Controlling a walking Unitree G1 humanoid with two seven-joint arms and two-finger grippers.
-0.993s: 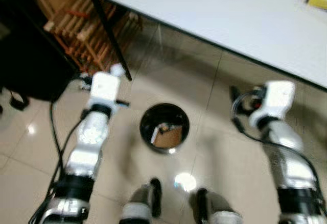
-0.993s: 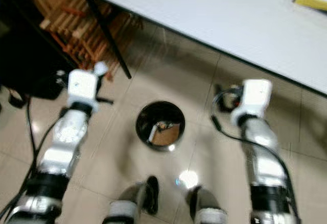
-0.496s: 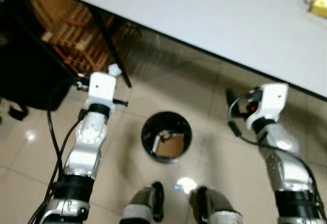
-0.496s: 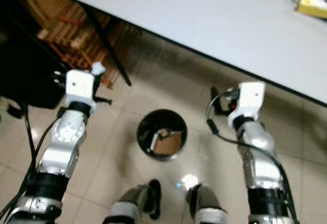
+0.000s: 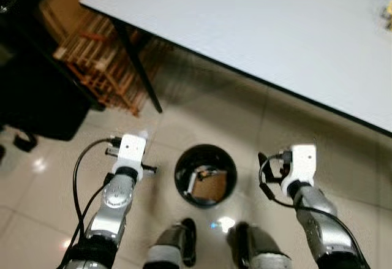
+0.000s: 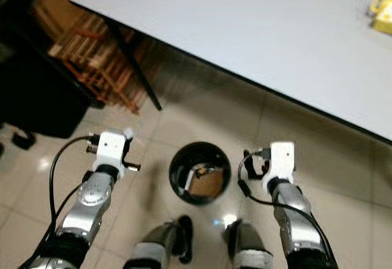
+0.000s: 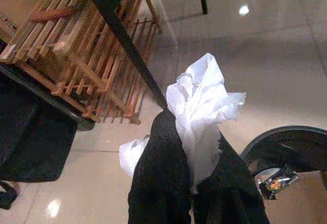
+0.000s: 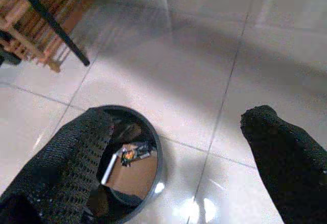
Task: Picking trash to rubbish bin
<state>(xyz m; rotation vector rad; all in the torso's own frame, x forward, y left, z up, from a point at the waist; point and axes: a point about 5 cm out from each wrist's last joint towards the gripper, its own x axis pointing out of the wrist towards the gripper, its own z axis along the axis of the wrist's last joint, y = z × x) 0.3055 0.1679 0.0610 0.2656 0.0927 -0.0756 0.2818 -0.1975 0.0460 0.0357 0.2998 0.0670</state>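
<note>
Left wrist view gives you the left gripper [image 7: 191,183] with its two black fingers [image 7: 158,183] clenched on a crumpled white tissue [image 7: 202,106]; the paper bunches out past the fingertips and a smaller flap hangs at one side. You can see the rim of the bin [image 7: 286,132] just beside those fingers, so the tissue is near the bin but not over its mouth. In the eye views your left gripper [image 5: 131,152] sits on the robot's left of the black round bin [image 5: 205,175], close to its rim. Your right gripper [image 8: 179,147] has its fingers [image 8: 286,152] spread wide and released, holding nothing, with the bin between and below them. Inside the bin you can make out a brown card and a small wrapper [image 8: 134,153]. The bin stands on the tiled floor [image 5: 202,109] just in front of the table [image 5: 275,30] edge, near its black leg [image 5: 138,67], with a wooden rack [image 5: 98,60] beyond.
</note>
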